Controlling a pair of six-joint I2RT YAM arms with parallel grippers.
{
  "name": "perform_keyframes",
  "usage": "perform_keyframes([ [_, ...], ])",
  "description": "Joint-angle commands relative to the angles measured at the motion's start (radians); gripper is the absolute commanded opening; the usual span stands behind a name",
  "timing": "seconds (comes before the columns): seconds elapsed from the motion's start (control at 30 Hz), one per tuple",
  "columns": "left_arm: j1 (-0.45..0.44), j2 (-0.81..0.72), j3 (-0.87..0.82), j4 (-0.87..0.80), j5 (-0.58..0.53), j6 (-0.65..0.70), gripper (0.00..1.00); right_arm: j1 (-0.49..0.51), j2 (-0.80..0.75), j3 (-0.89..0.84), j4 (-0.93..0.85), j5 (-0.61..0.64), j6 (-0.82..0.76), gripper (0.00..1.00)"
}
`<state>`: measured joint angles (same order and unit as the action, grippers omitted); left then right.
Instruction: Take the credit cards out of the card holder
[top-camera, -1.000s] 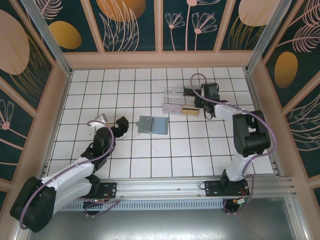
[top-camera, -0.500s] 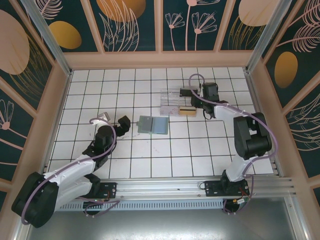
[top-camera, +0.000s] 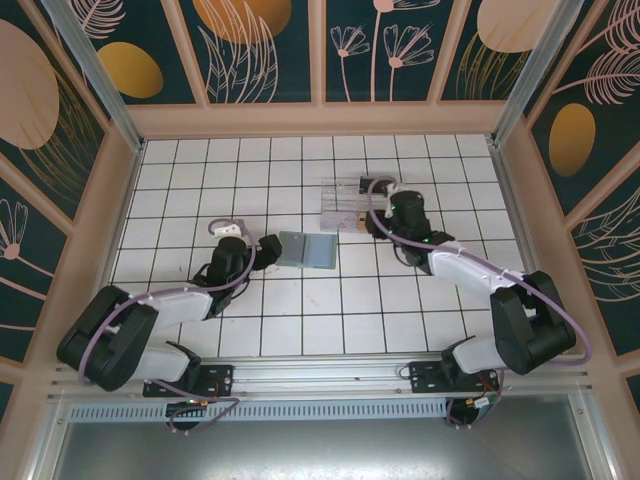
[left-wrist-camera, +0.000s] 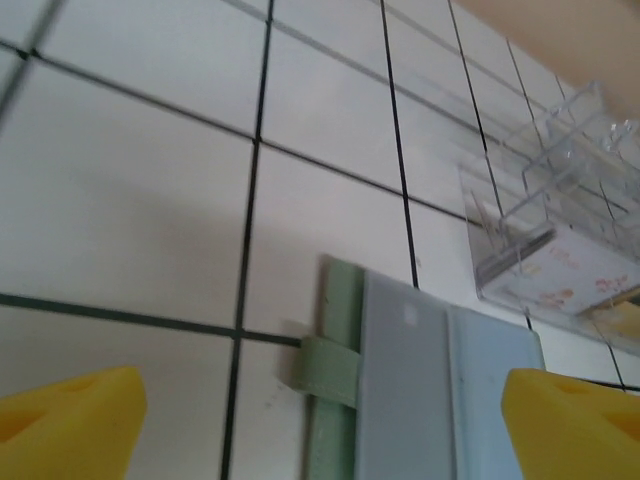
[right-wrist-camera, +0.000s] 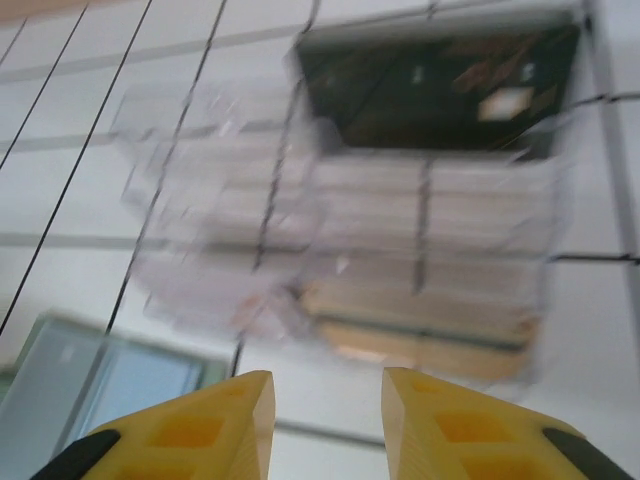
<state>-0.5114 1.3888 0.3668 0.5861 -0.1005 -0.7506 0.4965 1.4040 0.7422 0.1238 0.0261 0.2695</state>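
The left arm has sunk low and stretched out along the counter (top-camera: 400, 300). This has carried the left claw (top-camera: 270, 248) rightward, from well short of the card holder (top-camera: 306, 249) to just beside its left edge. The right arm has flattened too, and its elbow has swung out to the right. The right claw (right-wrist-camera: 328, 390) has lifted and moved left and toward the front from its place at the clear tray (top-camera: 340, 200), which has slid slightly left.

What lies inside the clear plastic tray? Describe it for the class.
A pale card with faint pink print lies flat inside the clear tray. Whether more cards lie beneath it cannot be seen, since it covers the floor there.
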Motion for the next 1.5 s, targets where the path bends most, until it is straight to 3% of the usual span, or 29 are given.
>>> perform_keyframes([
  [0.0, 0.004, 0.063, 0.049, 0.042, 0.138, -0.035, 0.85, 0.081, 0.056, -0.031, 0.072, 0.000, 0.028, 0.33],
  [0.33, 0.004, 0.124, 0.122, -0.030, 0.234, -0.016, 0.63, 0.190, 0.305, 0.020, 0.174, -0.143, 0.106, 0.26],
  [0.73, 0.004, 0.216, 0.197, -0.087, 0.278, 0.019, 0.56, 0.190, 0.399, 0.089, 0.151, -0.151, 0.088, 0.23],
  [1.07, 0.004, 0.233, 0.215, -0.149, 0.220, 0.020, 0.55, 0.190, 0.405, 0.088, 0.140, -0.140, 0.088, 0.21],
  [1.47, 0.004, 0.276, 0.214, -0.096, 0.312, 0.016, 0.54, 0.195, 0.415, 0.090, 0.143, -0.146, 0.096, 0.21],
])
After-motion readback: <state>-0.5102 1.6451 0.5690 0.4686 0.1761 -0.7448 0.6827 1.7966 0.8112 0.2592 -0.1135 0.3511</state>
